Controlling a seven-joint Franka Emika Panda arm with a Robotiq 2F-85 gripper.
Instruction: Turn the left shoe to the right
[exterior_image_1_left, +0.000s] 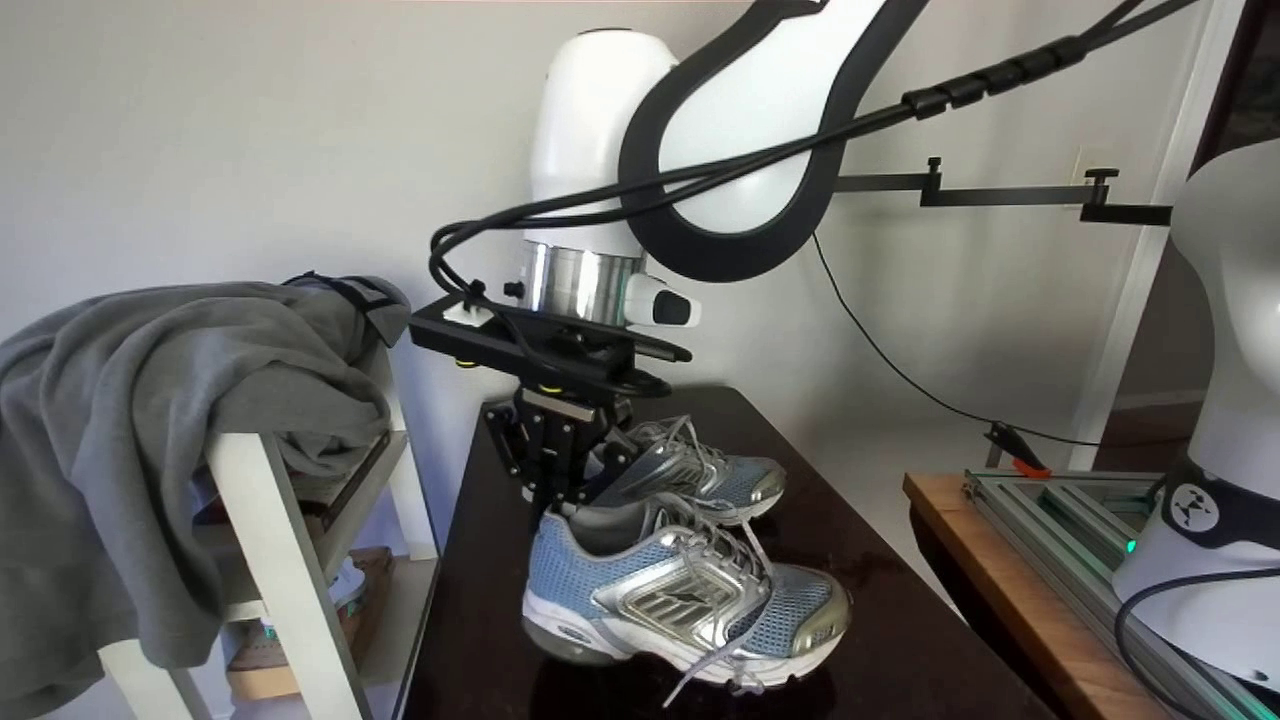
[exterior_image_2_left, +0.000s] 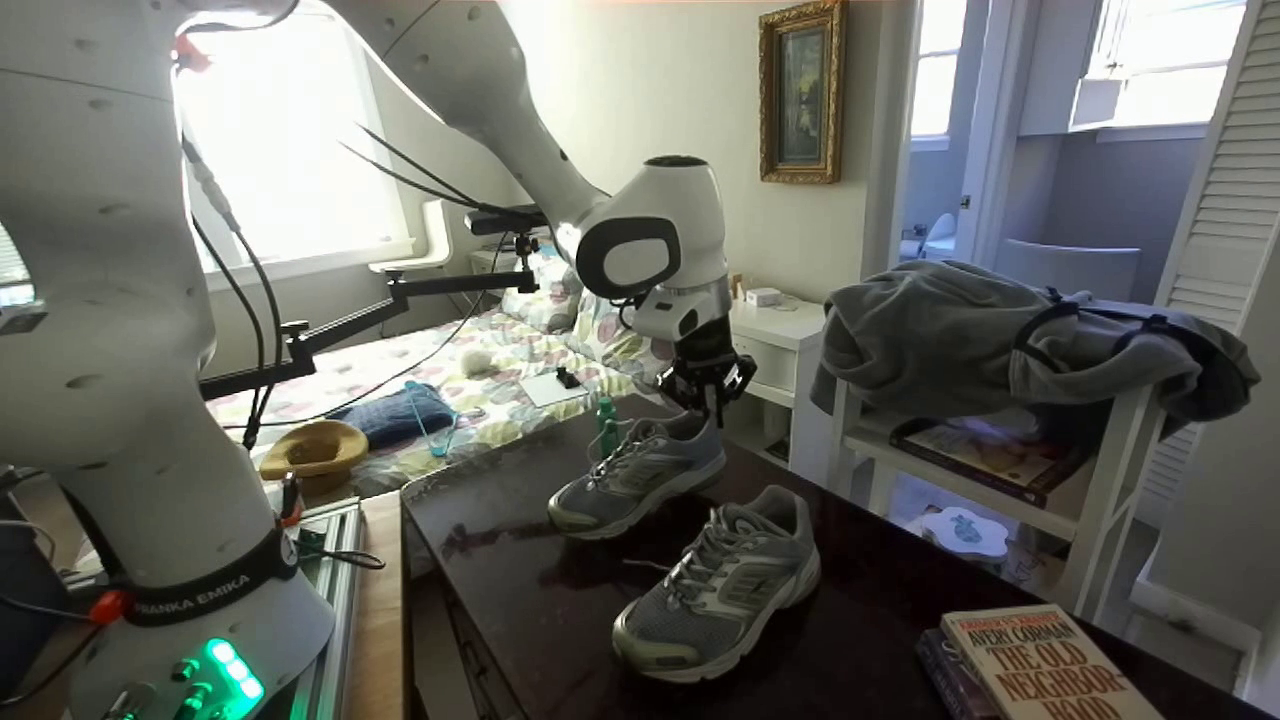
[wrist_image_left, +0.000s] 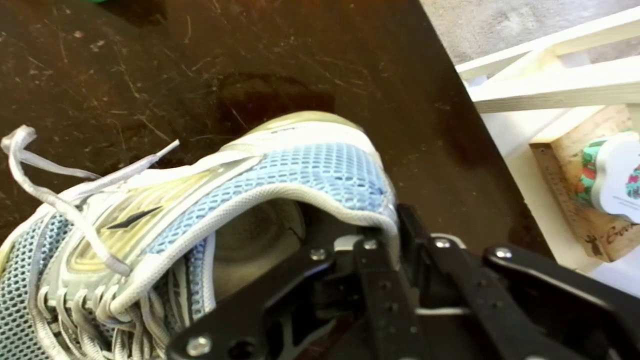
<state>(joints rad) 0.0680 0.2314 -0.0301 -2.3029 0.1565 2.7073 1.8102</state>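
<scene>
The left shoe (exterior_image_2_left: 650, 475), a grey and light-blue mesh sneaker with white laces, is held upright a little above the dark table (exterior_image_2_left: 560, 620), its toe toward the table's left edge in an exterior view. From left, the robot's white base (exterior_image_2_left: 160, 640) rises above a wooden bench (exterior_image_2_left: 382, 590) alongside that edge of the dark table, and a bed (exterior_image_2_left: 500, 425) with a patterned cover spreads beyond the table's far edge. A green bottle (exterior_image_2_left: 607, 430) stands on the dark table close to that far edge. Next comes the left shoe, its heel pinched by the gripper (wrist_image_left: 389, 230) above the dark table; the wrist view shows one finger inside the collar and the other behind the heel. A near-identical matching shoe (exterior_image_2_left: 735, 590) stands apart from it on the dark table, toe facing the same left edge, a lace trailing down its side. At right, a white shelf (exterior_image_2_left: 1105, 490) topped with draped grey cloth (exterior_image_2_left: 920, 320) stands along the dark table's opposite edge. Two stacked books (exterior_image_2_left: 1050, 670), the upper one "The Old Neighborhood" by Avery Corman, lie on the dark table's near end.
</scene>
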